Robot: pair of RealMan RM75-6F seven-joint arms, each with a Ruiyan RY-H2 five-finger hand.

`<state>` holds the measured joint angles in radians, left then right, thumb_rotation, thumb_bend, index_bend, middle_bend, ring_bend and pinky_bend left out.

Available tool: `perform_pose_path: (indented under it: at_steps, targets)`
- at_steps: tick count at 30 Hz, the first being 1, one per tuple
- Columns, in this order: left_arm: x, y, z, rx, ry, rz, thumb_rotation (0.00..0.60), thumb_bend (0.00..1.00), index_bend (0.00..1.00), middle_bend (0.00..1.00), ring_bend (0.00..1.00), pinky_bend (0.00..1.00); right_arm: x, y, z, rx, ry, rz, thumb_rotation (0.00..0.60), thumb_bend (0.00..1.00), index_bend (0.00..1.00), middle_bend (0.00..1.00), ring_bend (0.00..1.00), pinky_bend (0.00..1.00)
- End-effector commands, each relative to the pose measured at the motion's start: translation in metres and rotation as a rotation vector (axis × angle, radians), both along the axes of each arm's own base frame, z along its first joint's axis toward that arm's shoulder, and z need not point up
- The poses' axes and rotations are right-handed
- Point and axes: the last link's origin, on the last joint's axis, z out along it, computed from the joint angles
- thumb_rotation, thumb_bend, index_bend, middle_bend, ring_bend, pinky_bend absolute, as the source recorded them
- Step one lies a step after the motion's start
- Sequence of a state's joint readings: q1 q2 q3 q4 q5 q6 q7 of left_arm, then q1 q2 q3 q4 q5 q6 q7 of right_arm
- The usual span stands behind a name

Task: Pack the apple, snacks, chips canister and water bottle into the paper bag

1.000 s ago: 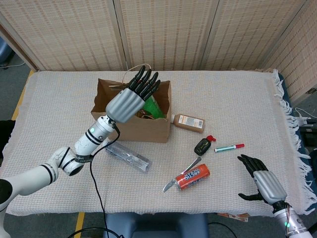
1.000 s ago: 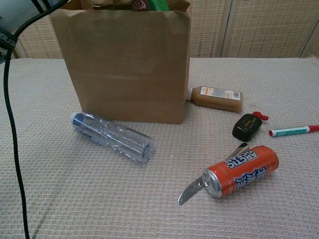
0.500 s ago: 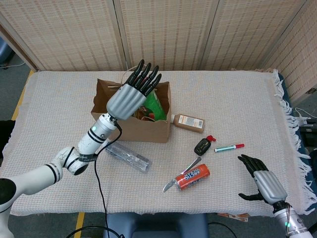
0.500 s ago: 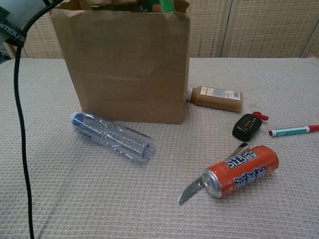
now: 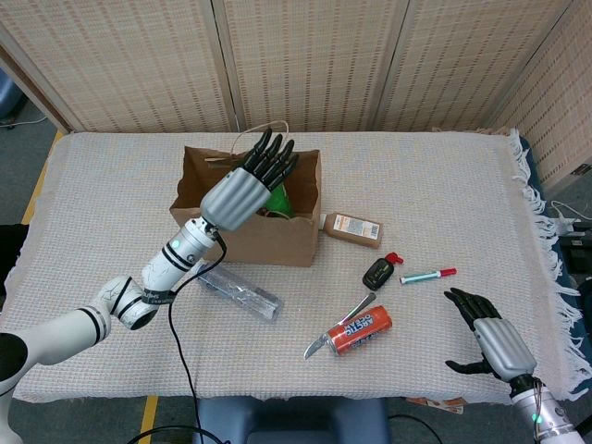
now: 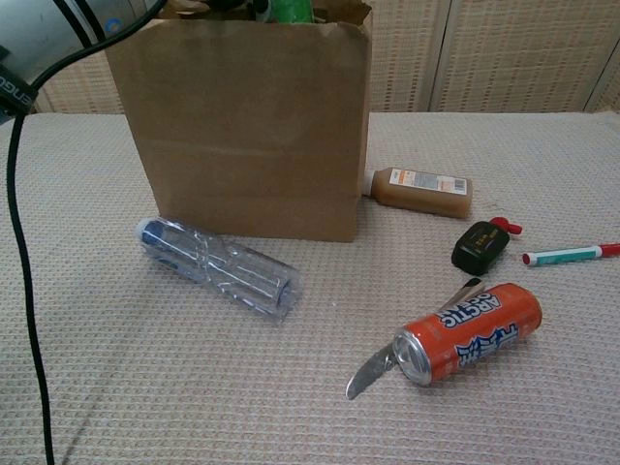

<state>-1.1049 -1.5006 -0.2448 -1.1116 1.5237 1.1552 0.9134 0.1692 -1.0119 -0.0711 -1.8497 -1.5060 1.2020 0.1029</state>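
- Water bottle (image 6: 217, 268) is lying on its side on the table (image 5: 111, 194), just in front of the paper bag (image 6: 247, 126) and nearer the robot, with its long axis running from the left, close to the bag's left corner, toward the right and the near edge
- Left hand (image 5: 245, 185) is hovering over the bag's mouth with its fingers stretched out and apart, holding nothing; the bottle is lying below and behind it, under its forearm, so by my judgement this hand is far nearer to it than the other
- Right hand (image 5: 488, 335) is hovering open and empty near the right front edge, well apart from the bottle
- Green packaging (image 5: 280, 199) is showing inside the bag, so the bottle seems to be the item left to pack
- Compared with half a second ago, the left hand is sitting slightly lower and further right over the opening; the bottle, the orange can (image 6: 471, 333) and the brown bottle (image 6: 419, 190) are lying unmoved
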Motion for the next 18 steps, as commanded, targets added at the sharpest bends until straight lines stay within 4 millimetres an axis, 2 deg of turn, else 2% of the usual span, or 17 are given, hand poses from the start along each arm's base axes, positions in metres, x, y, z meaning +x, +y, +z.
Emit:
perform_pose_path:
  at_steps: [1,5,7,10,11,14,18]
  targets:
    - [0.008,-0.013,-0.01,-0.036,0.045,-0.083,0.6,0.35,0.0,0.0,0.0,0.0,0.0,0.001,0.001,-0.003,0.001,0.002,0.6,0.0,0.0,0.0,0.0,0.0]
    - [0.026,-0.011,0.0,-0.033,-0.066,-0.073,0.6,0.35,0.0,0.0,0.0,0.0,-0.001,0.0,0.002,-0.01,-0.003,-0.005,0.6,0.0,0.0,0.0,0.0,0.0]
    - [0.023,-0.012,-0.002,-0.052,-0.075,-0.049,0.6,0.35,0.0,0.0,0.0,0.0,-0.001,0.0,0.002,-0.01,-0.005,-0.008,0.6,0.0,0.0,0.0,0.0,0.0]
    - [0.008,-0.02,-0.016,-0.043,0.179,-0.125,0.6,0.33,0.0,0.0,0.0,0.0,-0.001,0.001,0.003,-0.01,-0.005,-0.003,0.6,0.0,0.0,0.0,0.0,0.0]
    - [0.006,-0.022,-0.018,-0.056,0.202,-0.14,0.6,0.33,0.0,0.0,0.0,0.0,-0.001,0.001,0.003,-0.01,-0.006,-0.002,0.6,0.0,0.0,0.0,0.0,0.0]
    - [0.011,-0.019,-0.012,-0.059,0.079,-0.11,0.6,0.33,0.0,0.0,0.0,0.0,-0.001,0.002,0.003,-0.009,-0.004,-0.002,0.6,0.0,0.0,0.0,0.0,0.0]
    - [0.031,-0.013,0.004,-0.048,-0.216,-0.025,0.6,0.33,0.0,0.0,0.0,0.0,-0.001,0.001,0.003,-0.009,-0.005,-0.003,0.6,0.0,0.0,0.0,0.0,0.0]
